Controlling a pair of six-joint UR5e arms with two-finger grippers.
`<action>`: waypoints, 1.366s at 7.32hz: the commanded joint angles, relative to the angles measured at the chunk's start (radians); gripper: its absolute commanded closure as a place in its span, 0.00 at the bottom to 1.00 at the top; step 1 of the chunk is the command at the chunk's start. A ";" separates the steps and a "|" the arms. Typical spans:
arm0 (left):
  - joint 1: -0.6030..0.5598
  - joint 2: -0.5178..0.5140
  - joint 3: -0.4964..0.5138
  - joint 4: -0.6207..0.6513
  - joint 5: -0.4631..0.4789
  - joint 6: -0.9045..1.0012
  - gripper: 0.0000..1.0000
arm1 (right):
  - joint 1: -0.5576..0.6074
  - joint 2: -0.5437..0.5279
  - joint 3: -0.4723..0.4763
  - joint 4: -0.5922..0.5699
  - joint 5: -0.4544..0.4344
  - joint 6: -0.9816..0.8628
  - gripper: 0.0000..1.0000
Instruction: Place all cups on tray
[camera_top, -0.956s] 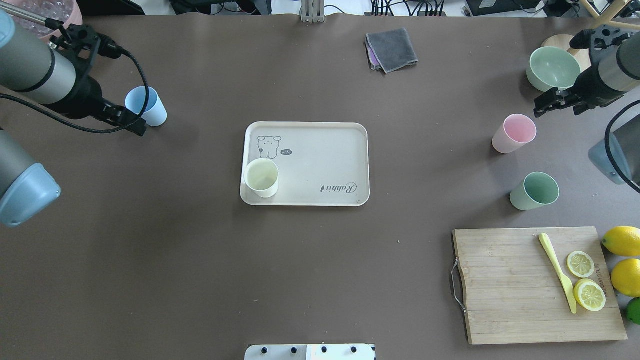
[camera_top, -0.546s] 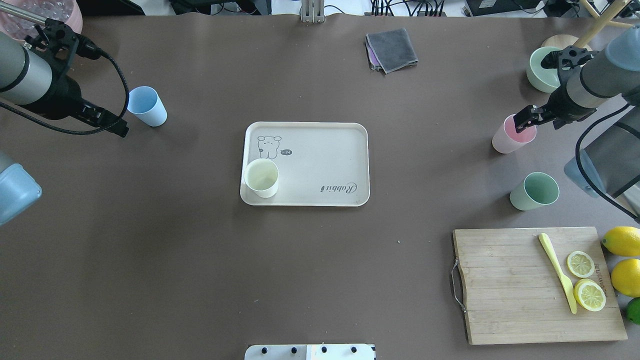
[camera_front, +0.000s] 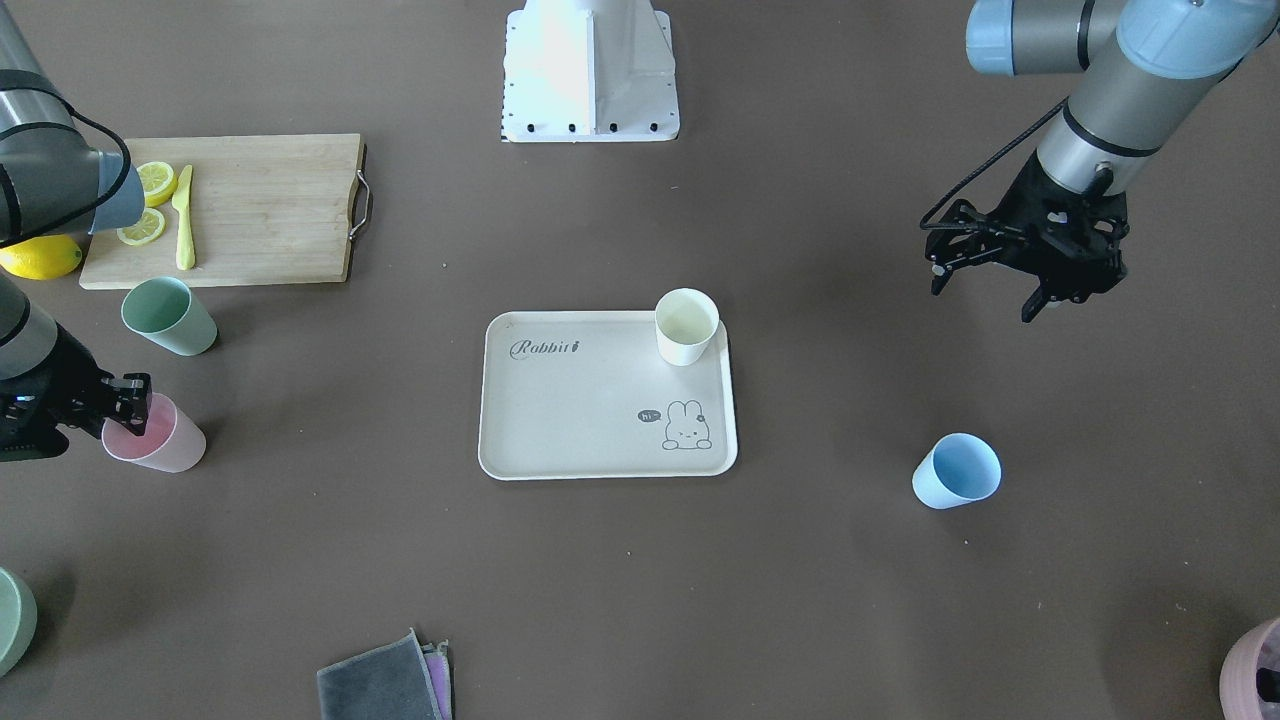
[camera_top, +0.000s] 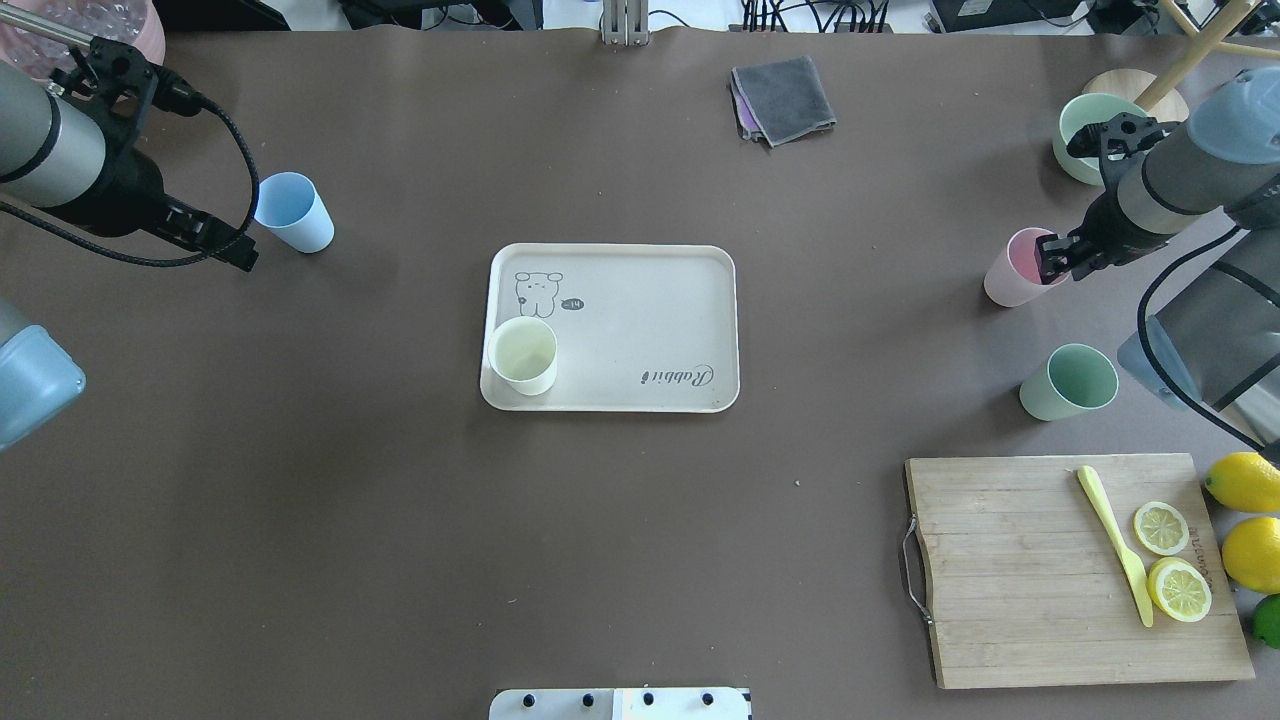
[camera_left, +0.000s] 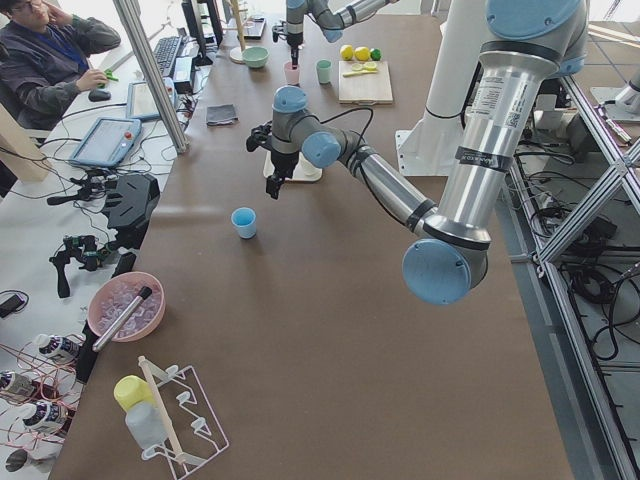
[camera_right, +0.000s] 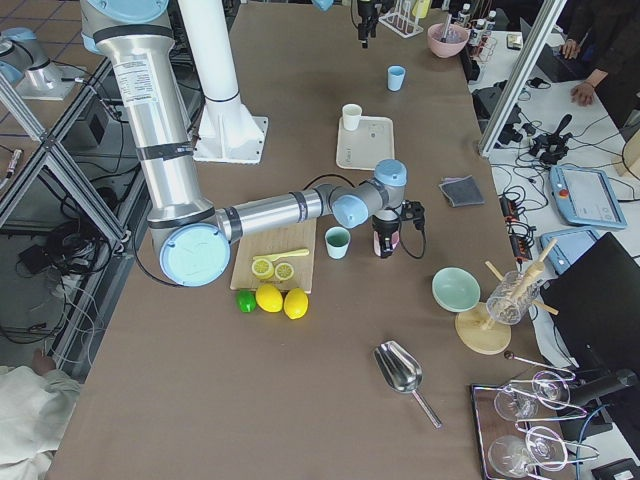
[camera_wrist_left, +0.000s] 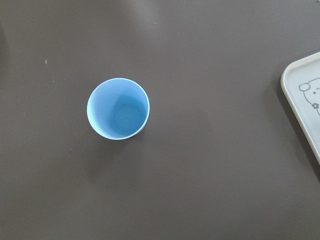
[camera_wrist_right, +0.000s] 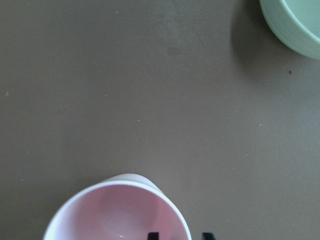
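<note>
The pink cup stands on the counter at the overhead view's right side, well apart from the tray at centre, where only the cream cup sits. The right claw straddles its rim, narrowly parted, one finger inside. Pinching one wall, I reckon it could tip or slip when lifted. The left claw is wide open

Right wrist view: the bottom edge cuts off the pink cup. Of the right gripper, only two fingers show as dark tips, one inside the rim, one outside. The corner cuts the green bowl. Left wrist view: the edge cuts the tray. Front view: the mauve pot, far right on the bench, is cut off.
</note>
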 joint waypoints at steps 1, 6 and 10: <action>0.000 0.000 0.003 -0.002 0.003 -0.001 0.01 | -0.002 0.051 0.009 0.000 0.007 0.109 1.00; 0.000 0.005 0.005 -0.002 0.001 -0.004 0.01 | -0.204 0.374 0.007 -0.169 -0.065 0.625 1.00; 0.002 0.005 0.006 -0.003 0.001 -0.006 0.01 | -0.332 0.600 -0.129 -0.244 -0.151 0.834 1.00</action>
